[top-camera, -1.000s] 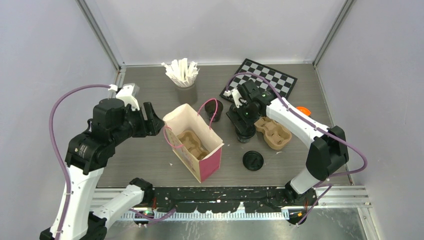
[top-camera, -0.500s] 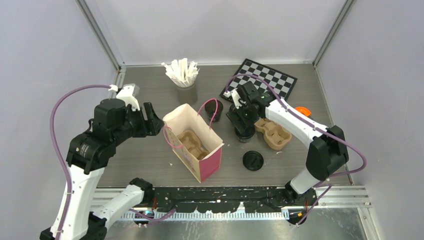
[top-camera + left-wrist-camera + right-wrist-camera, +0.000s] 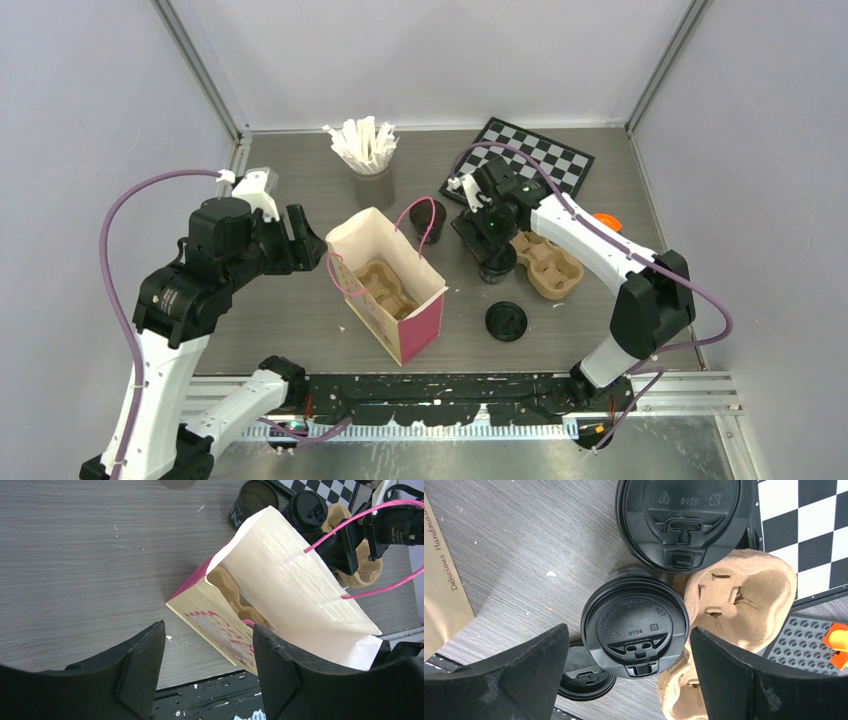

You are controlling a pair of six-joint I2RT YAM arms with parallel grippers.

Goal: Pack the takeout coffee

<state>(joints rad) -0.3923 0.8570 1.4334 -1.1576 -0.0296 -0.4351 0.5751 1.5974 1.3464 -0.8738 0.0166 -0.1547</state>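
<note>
A lidded black cup (image 3: 635, 627) stands on the table right below my right gripper (image 3: 629, 647), which is open with a finger on either side of it and above it. In the top view this cup (image 3: 496, 266) shows under the right gripper (image 3: 489, 243). A second lidded cup (image 3: 684, 520) stands just beyond, also in the left wrist view (image 3: 308, 511). An open lidless black cup (image 3: 428, 214) stands behind the bag. A loose black lid (image 3: 506, 321) lies at the front. My left gripper (image 3: 306, 240) is open and empty beside the bag.
An open pink and cream paper bag (image 3: 424, 325) with a pulp carrier (image 3: 385, 287) inside stands mid-table. A second brown carrier (image 3: 550, 266) lies right of the cups. A grey cup of stirrers (image 3: 368, 165), a checkerboard (image 3: 530, 152) and an orange piece (image 3: 604, 220) sit at the back.
My right gripper has barely moved over the lidded cup. The left arm has not moved.
</note>
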